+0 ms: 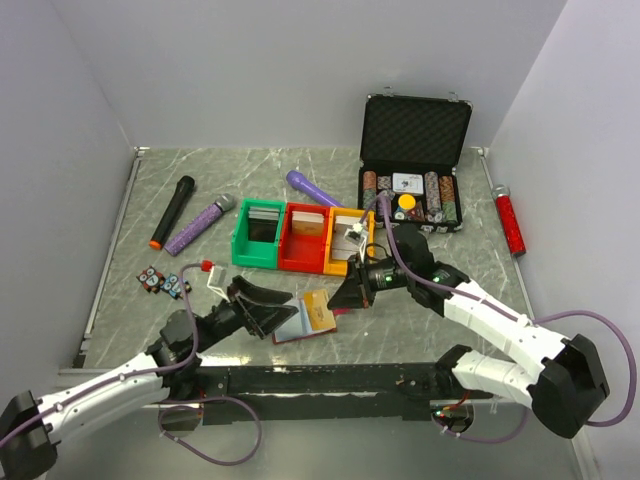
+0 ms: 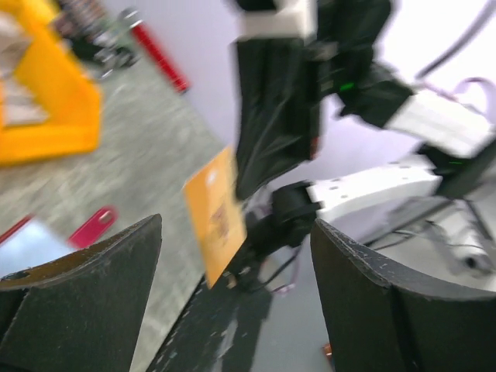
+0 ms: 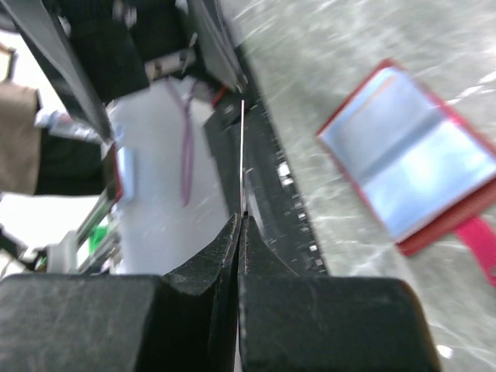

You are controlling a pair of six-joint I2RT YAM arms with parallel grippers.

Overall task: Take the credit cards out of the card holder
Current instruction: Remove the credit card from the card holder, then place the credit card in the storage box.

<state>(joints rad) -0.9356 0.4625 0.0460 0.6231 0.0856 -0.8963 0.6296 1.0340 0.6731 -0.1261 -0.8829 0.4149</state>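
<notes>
The right hand [image 3: 242, 221] is pressed together on an orange card [image 2: 217, 213], which is pinched at one edge and sticks out toward the left hand; from the right wrist it is seen only edge-on, as a thin pale line. The lower edge of the card is clear of the bench [image 1: 480, 255]. The left hand [image 1: 278, 308] is placed to the left of it, its fingers [image 2: 85, 294] are spread wide, and nothing is gripped by them. The card holder [image 3: 411, 170] is laid open and flat on the bench between the two hands, close to the near edge, with the pale blue sleeves turned up and the red snap tab [image 3: 477, 248] stretched out to one side. Farther away a green bin [image 1: 257, 238], a red bin [image 1: 305, 238] and a yellow bin [image 1: 350, 240] are set in a row. Behind them, to the right, a black case of poker chips [image 1: 412, 150] is standing open.
</notes>
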